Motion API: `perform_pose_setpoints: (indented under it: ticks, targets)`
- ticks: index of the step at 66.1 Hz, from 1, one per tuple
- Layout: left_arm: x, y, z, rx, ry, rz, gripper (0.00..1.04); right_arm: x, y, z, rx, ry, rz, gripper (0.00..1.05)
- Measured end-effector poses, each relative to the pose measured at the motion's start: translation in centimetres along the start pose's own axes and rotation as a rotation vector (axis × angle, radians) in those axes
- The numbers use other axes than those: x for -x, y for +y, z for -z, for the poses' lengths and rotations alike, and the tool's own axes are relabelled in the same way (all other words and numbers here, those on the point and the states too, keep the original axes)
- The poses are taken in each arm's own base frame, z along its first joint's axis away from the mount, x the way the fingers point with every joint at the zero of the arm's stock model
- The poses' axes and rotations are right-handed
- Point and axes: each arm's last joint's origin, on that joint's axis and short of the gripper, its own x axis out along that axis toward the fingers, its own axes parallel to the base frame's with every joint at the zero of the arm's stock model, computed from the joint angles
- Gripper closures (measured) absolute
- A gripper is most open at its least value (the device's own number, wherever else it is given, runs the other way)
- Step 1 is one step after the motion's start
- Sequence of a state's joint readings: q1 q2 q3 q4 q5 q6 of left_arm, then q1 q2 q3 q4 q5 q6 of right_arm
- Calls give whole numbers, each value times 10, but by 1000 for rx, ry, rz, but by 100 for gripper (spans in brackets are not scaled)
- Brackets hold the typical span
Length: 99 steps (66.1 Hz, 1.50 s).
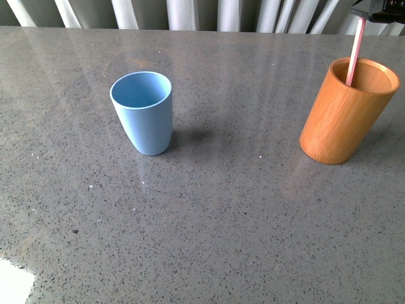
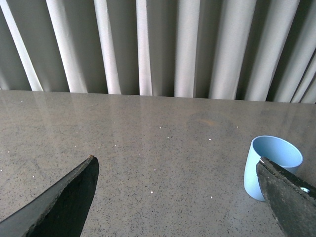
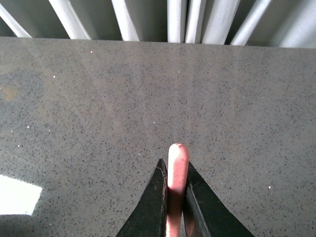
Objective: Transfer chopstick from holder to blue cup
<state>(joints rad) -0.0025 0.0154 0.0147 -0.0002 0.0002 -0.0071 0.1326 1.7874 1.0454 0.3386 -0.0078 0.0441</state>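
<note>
The orange-brown holder (image 1: 345, 113) stands at the right of the grey table. A pinkish-red chopstick (image 1: 355, 52) rises out of it, lower end still inside. My right gripper (image 1: 366, 14) is shut on the chopstick's top at the upper right corner of the front view. In the right wrist view the chopstick (image 3: 177, 170) is pinched between the dark fingers, rounded tip just past them, gripper (image 3: 174, 168). The blue cup (image 1: 144, 112) stands upright and empty at centre left. In the left wrist view my left gripper (image 2: 177, 165) is open, one finger beside the blue cup (image 2: 269, 163).
Grey speckled tabletop (image 1: 209, 215) spreads between cup and holder. White pleated curtain (image 1: 190, 12) hangs behind the far edge. A bright white patch (image 1: 14, 284) lies at the near left corner.
</note>
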Motion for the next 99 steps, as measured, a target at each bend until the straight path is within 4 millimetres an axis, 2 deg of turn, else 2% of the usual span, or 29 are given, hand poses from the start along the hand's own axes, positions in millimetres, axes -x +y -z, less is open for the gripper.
perform_pose_setpoints:
  ticks: [12, 21, 33, 48, 56, 60, 66, 77, 99]
  targets:
    - [0, 0, 0, 0, 0, 0, 9, 1, -1, -1, -5, -3, 2, 102]
    - [0, 0, 0, 0, 0, 0, 9, 9, -3, -8, -16, -28, 1, 102]
    - [0, 0, 0, 0, 0, 0, 9, 36, -12, -31, -47, -116, 13, 102]
    - [0, 0, 0, 0, 0, 0, 9, 79, -23, -68, -113, -260, 23, 102]
    - [0, 0, 0, 0, 0, 0, 9, 98, -20, -88, -157, -326, 1, 102]
    - [0, 0, 0, 0, 0, 0, 9, 108, -13, -101, -179, -369, -26, 102]
    - [0, 0, 0, 0, 0, 0, 9, 116, -1, -111, -206, -399, -63, 102]
    - [0, 0, 0, 0, 0, 0, 9, 115, 20, -113, -265, -413, -121, 102]
    - [0, 0, 0, 0, 0, 0, 9, 81, 67, -98, -376, -374, -197, 102]
